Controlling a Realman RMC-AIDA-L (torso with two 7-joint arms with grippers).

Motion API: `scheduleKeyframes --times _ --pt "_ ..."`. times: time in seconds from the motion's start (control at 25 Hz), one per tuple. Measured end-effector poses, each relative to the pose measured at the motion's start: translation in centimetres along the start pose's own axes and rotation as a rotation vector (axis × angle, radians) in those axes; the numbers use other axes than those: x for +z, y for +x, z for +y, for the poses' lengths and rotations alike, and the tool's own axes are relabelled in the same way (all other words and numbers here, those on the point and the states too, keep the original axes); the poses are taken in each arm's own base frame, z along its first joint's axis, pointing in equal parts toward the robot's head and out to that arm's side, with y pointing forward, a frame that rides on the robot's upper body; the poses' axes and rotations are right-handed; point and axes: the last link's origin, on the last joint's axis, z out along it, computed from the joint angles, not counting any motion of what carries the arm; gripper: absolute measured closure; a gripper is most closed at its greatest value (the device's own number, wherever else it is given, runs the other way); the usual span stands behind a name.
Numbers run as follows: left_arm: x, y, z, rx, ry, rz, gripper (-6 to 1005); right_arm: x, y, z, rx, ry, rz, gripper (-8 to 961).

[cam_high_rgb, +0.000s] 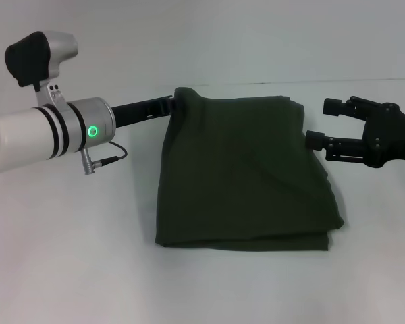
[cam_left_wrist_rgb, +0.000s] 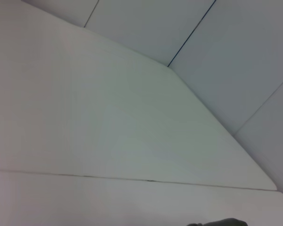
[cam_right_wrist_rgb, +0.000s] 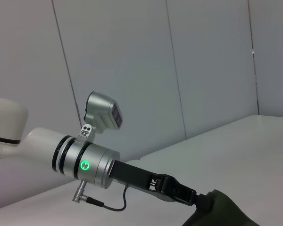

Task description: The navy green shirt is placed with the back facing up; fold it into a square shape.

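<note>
Lying folded on the white table point(cam_high_rgb: 67, 270), the navy green shirt point(cam_high_rgb: 243, 175) had bare surface all round — left gripper point(cam_high_rgb: 177, 102) pinched its far-left corner; right gripper point(cam_high_rgb: 318, 123) hovered spread just beside its right edge.

Work surface: plain white table point(cam_high_rgb: 67, 270), matte, with a seam line along its far edge near the wall. Lying directly on it: the navy green shirt point(cam_high_rgb: 246, 175), folded to a rough rectangle, layered edges visible along its near side.

You've got the navy green shirt point(cam_high_rgb: 246, 175) folded into a rough square, plain side up, 11 o'clock corner lifted.
</note>
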Motion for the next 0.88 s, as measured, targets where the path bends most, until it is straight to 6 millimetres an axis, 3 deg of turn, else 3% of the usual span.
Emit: scheduleKeyframes --times 0.36,0.6,0.88 --pt "-0.9 -0.2 -1.1 0.001 0.031 0.019 896 0.2 -0.1 0.0 -0.002 -0.007 0.002 22" --pt "-2.7 0.6 -1.9 -0.003 0.023 0.075 683 0.1 -0.1 -0.1 0.0 0.001 -0.004 22" --pt "-6.3 -0.5 0.8 0.064 -0.275 0.046 523 -0.6 0.1 0.6 0.013 -0.039 -0.005 22"
